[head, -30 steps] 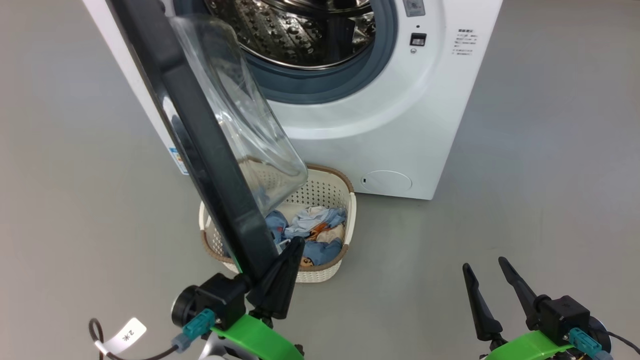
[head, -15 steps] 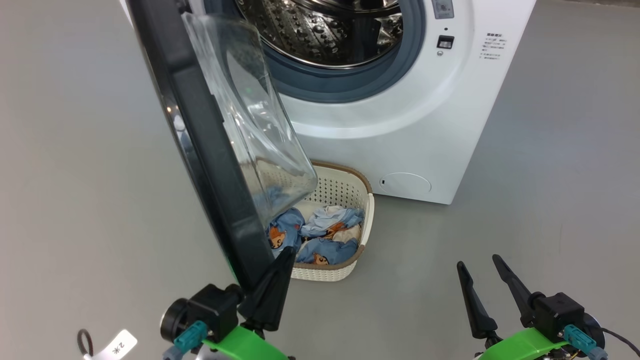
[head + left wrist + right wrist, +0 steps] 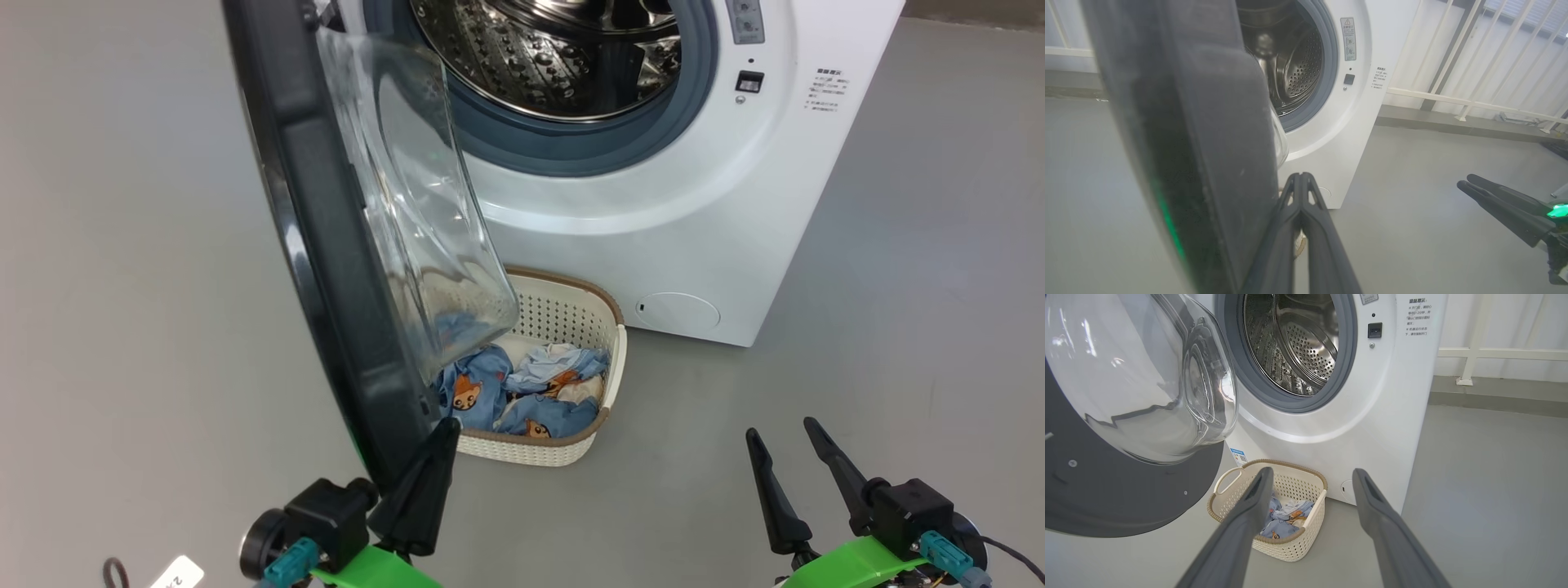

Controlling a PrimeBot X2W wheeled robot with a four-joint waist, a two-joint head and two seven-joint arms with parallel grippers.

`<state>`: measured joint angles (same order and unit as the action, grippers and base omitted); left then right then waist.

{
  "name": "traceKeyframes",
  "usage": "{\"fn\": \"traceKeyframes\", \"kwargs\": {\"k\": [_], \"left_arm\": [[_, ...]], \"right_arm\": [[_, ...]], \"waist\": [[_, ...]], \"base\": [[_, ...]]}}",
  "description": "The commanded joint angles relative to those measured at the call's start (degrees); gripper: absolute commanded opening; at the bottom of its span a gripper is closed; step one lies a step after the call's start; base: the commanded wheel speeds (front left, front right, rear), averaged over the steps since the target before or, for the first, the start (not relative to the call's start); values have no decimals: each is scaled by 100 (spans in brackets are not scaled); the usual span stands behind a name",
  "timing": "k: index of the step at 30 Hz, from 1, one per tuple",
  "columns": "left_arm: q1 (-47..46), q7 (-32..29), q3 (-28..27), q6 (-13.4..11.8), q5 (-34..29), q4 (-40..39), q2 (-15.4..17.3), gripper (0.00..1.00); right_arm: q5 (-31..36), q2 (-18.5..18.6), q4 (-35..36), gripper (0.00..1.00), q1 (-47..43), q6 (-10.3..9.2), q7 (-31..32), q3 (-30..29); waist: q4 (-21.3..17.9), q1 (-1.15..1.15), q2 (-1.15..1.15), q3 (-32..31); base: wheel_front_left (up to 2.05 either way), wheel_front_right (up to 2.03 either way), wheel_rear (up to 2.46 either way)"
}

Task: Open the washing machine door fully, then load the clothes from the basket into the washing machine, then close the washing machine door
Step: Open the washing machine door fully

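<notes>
Standing ajar, the washing machine door [image 3: 318, 245] is flanked at its rim by the closed left gripper [image 3: 449, 425]; the right gripper [image 3: 779, 427] is held spread, empty.

Left gripper [image 3: 445, 431] — its two long dark fingers [image 3: 1290, 228] are pressed flat together into one narrow wedge with nothing between them, tips pointing up and slightly right of the black wrist block [image 3: 331, 514]. A green bracket [image 3: 375, 570] sits under that block. Right gripper [image 3: 780, 429] — jaws spread wide and empty, both fingers slanting up and a little left from their own black block, with a broad gap between the tips. It lies well to the right of the left gripper, at about the same height.
</notes>
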<state>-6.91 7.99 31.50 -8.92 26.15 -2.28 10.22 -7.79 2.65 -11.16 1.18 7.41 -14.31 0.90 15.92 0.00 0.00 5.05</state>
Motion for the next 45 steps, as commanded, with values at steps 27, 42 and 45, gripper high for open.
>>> {"fn": "traceKeyframes", "kwargs": {"k": [27,42,45], "left_arm": [[56,427,-1707,-551,560,435,783,0],[-434,647,-2557,-378,1036,1576,857,0],[-596,671,-2773,-249,1188,1867,838,0]], "right_arm": [[25,22,109,100,147,8,-69,138],[120,219,119,100,400,8,-66,226],[138,279,121,100,450,8,-33,267]], "waist": [[596,0,0,163],[592,0,0,480],[592,0,0,541]], "base": [[0,0,0],[0,0,0],[0,0,0]]}}
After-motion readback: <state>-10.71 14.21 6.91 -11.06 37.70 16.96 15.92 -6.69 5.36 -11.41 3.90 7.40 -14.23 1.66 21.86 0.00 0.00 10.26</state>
